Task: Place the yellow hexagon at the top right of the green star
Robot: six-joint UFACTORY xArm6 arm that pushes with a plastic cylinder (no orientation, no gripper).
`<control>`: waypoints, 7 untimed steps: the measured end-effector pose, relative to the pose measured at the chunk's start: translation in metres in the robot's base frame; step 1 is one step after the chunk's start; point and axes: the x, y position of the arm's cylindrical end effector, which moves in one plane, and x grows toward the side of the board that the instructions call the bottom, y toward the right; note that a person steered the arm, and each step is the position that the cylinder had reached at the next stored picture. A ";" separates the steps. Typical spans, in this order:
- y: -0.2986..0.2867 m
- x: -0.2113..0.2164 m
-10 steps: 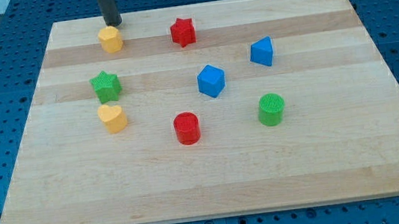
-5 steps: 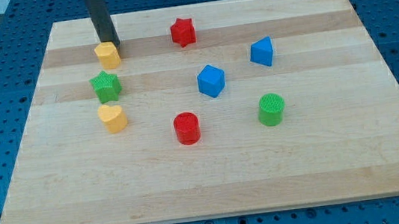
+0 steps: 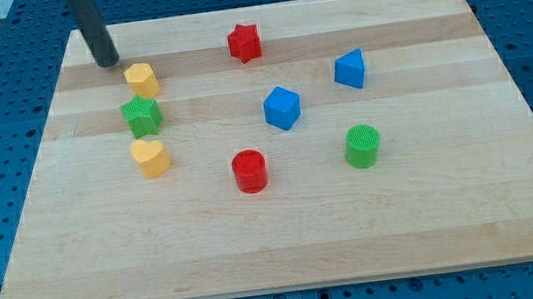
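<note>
My tip (image 3: 108,62), the bare end of a straight dark rod with no jaws to open or close and nothing held, rests on the wooden board (image 3: 435,211) near its far left corner, clear of every block. The yellow hexagon (image 3: 142,79) lies close by at about four o'clock from my tip, with a sliver of bare wood between them. The green star (image 3: 141,113) sits just below the hexagon, at roughly six o'clock from it, the two near enough that it is hard to say from this angle whether they touch. A yellow heart-like block (image 3: 151,157) (its outline is not crisp here) lies at six o'clock from the star. The hexagon looks like a small, rigid, light plastic piece that should slide readily on the smooth wood and may spin if struck off-centre; there is no taking hold of it, only pushing, so contact is best made squarely on a flat side face. By this reading it stands almost directly above the star, so a push on its left face toward three o'clock seems needed. Well apart toward the view's right lie a red star (image 3: 244,42), a blue cube (image 3: 282,107), a blue prism-like block (image 3: 349,69), a red cylinder (image 3: 249,171) and a green cylinder (image 3: 363,146).
</note>
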 end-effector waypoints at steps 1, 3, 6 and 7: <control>-0.022 0.000; -0.027 0.035; 0.009 0.060; 0.010 0.060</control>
